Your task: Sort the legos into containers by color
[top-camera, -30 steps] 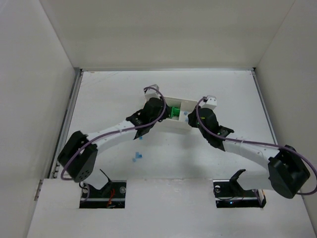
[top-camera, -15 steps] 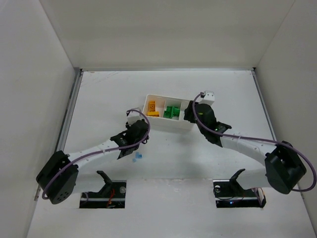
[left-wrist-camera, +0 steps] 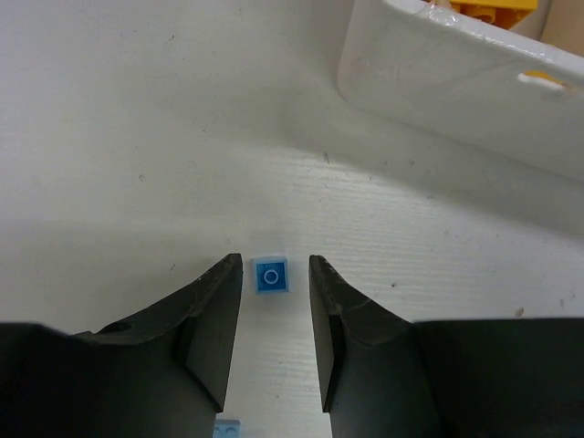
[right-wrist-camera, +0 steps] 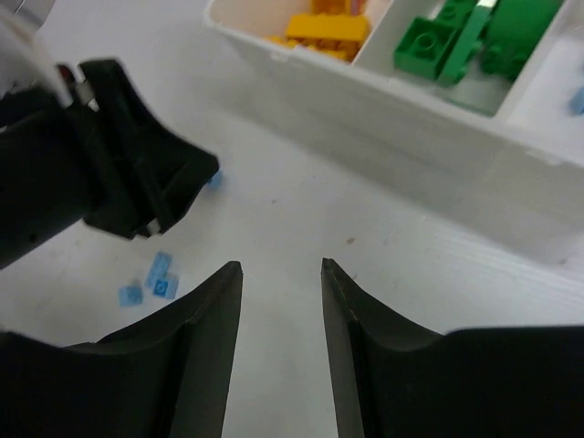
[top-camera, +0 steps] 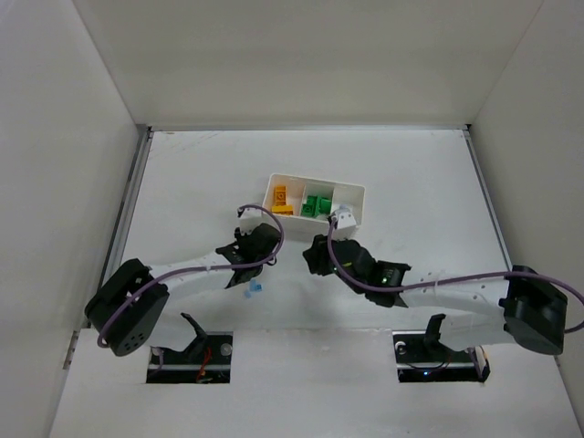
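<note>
The white three-compartment tray [top-camera: 349, 194] holds yellow-orange bricks [top-camera: 282, 198] on the left and green bricks [top-camera: 317, 204] in the middle. In the right wrist view a light-blue brick [right-wrist-camera: 577, 100] lies in the tray's [right-wrist-camera: 438, 119] right compartment. My left gripper [top-camera: 258, 248] is open and low over the table. A tiny blue brick [left-wrist-camera: 271, 276] lies on the table just past its fingertips [left-wrist-camera: 228, 274], untouched. My right gripper [top-camera: 313, 258] is open and empty, in front of the tray. Several more blue bricks [top-camera: 254, 288] lie loose on the table; they also show in the right wrist view [right-wrist-camera: 160, 278].
Another light-blue brick [left-wrist-camera: 226, 429] lies under the left gripper's jaws. The tray's near-left corner [left-wrist-camera: 429, 73] is just beyond the left gripper. The two grippers are close together; the left one [right-wrist-camera: 137, 192] shows in the right wrist view. White walls enclose the table on three sides.
Both arms have left the tray. The left gripper drew back to the table over a blue brick. The right gripper swung left and nearer, to in front of the tray.
</note>
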`<state>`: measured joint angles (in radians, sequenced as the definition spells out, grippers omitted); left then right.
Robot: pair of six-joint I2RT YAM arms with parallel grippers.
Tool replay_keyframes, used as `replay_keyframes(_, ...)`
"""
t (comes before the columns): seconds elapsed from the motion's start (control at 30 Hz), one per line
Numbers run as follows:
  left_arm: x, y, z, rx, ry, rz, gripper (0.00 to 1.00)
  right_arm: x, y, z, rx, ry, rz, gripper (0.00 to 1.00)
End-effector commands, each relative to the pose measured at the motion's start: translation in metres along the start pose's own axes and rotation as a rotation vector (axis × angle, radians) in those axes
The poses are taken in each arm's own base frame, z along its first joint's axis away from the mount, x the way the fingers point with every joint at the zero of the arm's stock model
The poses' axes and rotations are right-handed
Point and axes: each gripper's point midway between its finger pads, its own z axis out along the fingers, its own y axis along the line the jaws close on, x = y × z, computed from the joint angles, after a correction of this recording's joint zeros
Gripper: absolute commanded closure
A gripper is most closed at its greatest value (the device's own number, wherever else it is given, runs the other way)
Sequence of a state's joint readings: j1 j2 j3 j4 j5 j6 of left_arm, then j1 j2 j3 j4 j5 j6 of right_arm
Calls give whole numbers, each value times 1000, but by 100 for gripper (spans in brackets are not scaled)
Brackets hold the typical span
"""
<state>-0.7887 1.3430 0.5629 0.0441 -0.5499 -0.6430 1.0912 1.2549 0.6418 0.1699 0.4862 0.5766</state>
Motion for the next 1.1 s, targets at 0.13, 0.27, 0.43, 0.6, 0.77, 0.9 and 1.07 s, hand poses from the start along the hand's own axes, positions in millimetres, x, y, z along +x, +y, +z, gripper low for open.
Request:
replay_keyframes(0.13,6,0,11,-21,0,9,71,41,29,-4,-67,65,61,57)
replay_keyframes(0.27,8,2,11,-31,5,19,73,54,41,-2,-77,93,43,56)
replay_keyframes(0.43,12,7,14,-47,11,20,81,61,55,2,-103,99,38,55)
replay_keyframes(0.6,0,12,11,-39,-14,-35,90,79,77,7,-139,120,17,51)
replay_keyframes(0.77,-29,24,0,-3,-59,-153,90,98,106,17,-157,139,-33,47)
replay_keyframes(0.9,-44,31,-9,47,-66,-257,90,110,118,29,-147,139,-77,44)
replay_keyframes(1.07,-51,34,-17,66,-83,-290,89,117,122,39,-138,153,-88,44)
